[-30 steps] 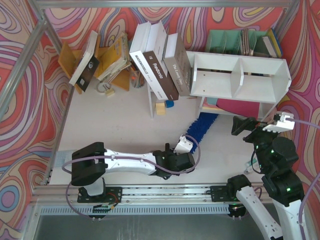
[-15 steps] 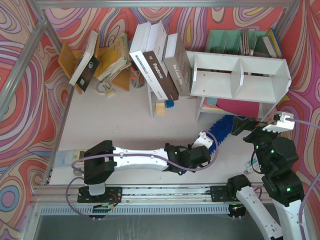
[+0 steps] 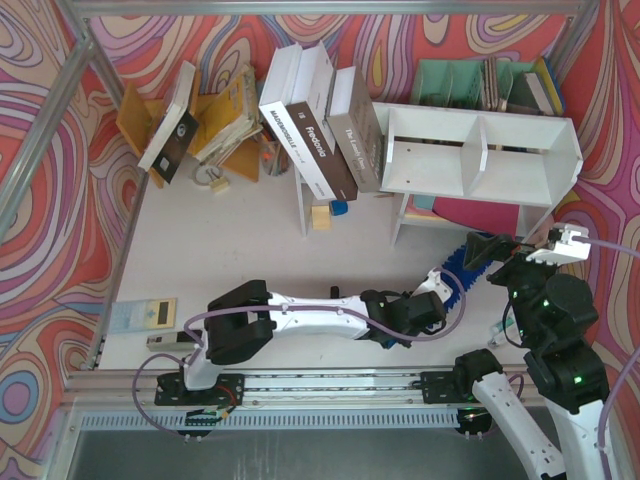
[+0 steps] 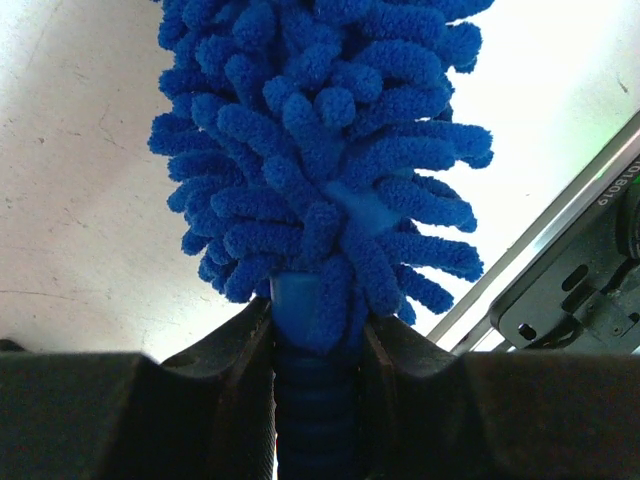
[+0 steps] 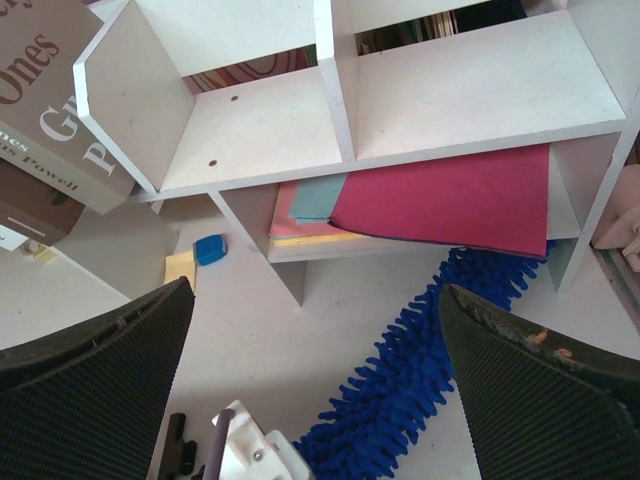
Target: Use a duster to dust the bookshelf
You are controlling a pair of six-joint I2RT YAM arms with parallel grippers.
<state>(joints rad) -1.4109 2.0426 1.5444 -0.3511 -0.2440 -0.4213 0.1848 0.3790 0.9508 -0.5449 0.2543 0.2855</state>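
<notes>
Left wrist view: the left gripper (image 4: 315,350) has its jaws pinching the slim handle of the duster (image 4: 330,150), and the blue fluff fans out straight ahead of them over the bench (image 4: 80,200). The pick-up looks done, and I judge the dusting itself under way. In the right wrist view the duster head lies low on the bench, its far end reaching under the bookshelf (image 5: 350,100) beside some red sheets (image 5: 450,200), while the 2 compartments and the top show no contact. Further right, the right gripper (image 3: 482,252) hangs with its jaws spread wide and empty. The duster passes below and between them, and the bookshelf stands just beyond.
</notes>
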